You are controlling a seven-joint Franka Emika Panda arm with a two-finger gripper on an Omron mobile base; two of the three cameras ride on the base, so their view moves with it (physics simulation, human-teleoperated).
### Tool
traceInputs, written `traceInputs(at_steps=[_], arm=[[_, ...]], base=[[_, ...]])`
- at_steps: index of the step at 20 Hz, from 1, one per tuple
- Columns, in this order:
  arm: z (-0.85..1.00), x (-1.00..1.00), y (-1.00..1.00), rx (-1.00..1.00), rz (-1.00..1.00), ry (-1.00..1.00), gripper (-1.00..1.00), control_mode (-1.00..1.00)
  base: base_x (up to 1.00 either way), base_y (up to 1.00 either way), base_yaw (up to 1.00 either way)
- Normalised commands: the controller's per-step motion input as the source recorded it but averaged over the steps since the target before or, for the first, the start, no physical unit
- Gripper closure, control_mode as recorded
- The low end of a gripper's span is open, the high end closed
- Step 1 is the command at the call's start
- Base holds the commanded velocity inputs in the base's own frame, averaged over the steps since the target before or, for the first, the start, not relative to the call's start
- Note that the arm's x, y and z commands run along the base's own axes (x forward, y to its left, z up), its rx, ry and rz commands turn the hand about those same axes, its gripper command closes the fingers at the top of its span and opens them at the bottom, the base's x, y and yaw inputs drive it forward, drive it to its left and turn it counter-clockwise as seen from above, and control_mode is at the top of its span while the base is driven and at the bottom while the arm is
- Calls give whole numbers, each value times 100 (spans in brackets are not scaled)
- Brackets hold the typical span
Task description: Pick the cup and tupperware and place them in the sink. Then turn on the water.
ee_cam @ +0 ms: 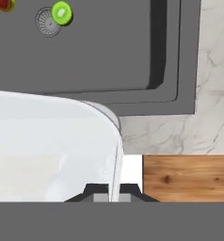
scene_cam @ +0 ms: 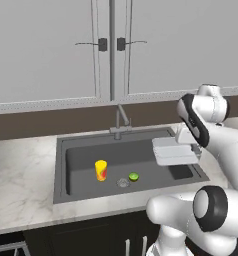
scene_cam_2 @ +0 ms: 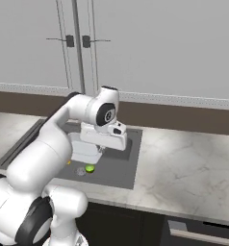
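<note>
The yellow cup (scene_cam: 101, 170) with its red-orange patch stands upright on the floor of the dark sink (scene_cam: 61, 170), left of the drain. My gripper (scene_cam: 190, 148) is shut on the rim of the pale tupperware (scene_cam: 173, 151), which hangs level over the sink's right side. In the hand view the rim of the tupperware (ee_cam: 48, 141) runs between the fingertips of the gripper (ee_cam: 113, 194), with the sink (ee_cam: 109, 47) below. From the right the arm hides only the left part of the tupperware (scene_cam_2: 85, 151) under the gripper (scene_cam_2: 101, 149). The faucet (scene_cam: 122, 120) stands behind the basin; water is out of view.
A small green round object (scene_cam: 133, 176) lies beside the metal drain (scene_cam: 122, 182). Marble counter (scene_cam: 21, 175) surrounds the sink, wider on the right (scene_cam_2: 184, 158). A wooden floor shows past the counter's edge, beyond the sink's corner. Wall cabinets hang above.
</note>
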Motion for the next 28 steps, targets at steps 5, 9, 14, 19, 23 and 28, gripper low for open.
traceInputs(at_steps=[5, 9, 14, 19, 23, 28], arm=[[-23, 12, 0, 0, 0, 0, 100, -100], [-20, 29, 0, 0, 0, 0, 100, -100], [-24, 39, 9, 0, 0, 0, 100, -100], [-25, 42, 15, 0, 0, 0, 100, -100], [-25, 43, 13, 0, 0, 0, 100, -100], [-25, 34, 0, 0, 0, 0, 100, -100]], base=[[0, 0, 0], [0, 0, 0], [0, 0, 0], [0, 0, 0], [0, 0, 0], [0, 0, 0]])
